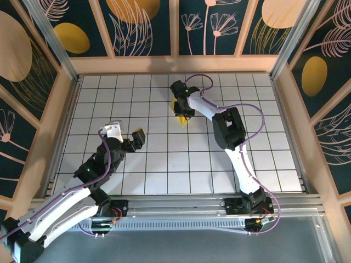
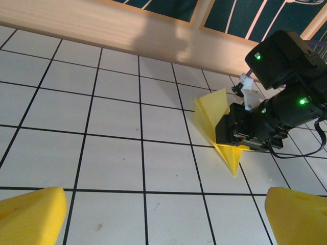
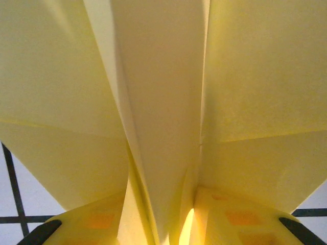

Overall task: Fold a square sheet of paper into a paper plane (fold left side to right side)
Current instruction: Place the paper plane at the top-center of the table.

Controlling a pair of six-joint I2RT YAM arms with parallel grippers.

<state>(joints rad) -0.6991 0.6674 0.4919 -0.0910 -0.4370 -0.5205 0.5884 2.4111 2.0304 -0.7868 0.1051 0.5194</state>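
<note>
left end effector [image 2: 164, 217]: wide open, over white gridded bench [image 1: 164, 164] | right end effector [image 1: 184, 111]: narrowly parted astride centre fold | narrow pointed yellow creased paper plane [image 2: 212, 109]: on bench, far centre, beneath right end effector

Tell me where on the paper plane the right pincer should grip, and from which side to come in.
Grip the raised centre fold of the paper plane, coming down from above. Its wings spread out low to either side, so only that ridge stands up to pinch. The right pincer straddles it, one finger on each side; whether it is clamped is unclear.
</note>
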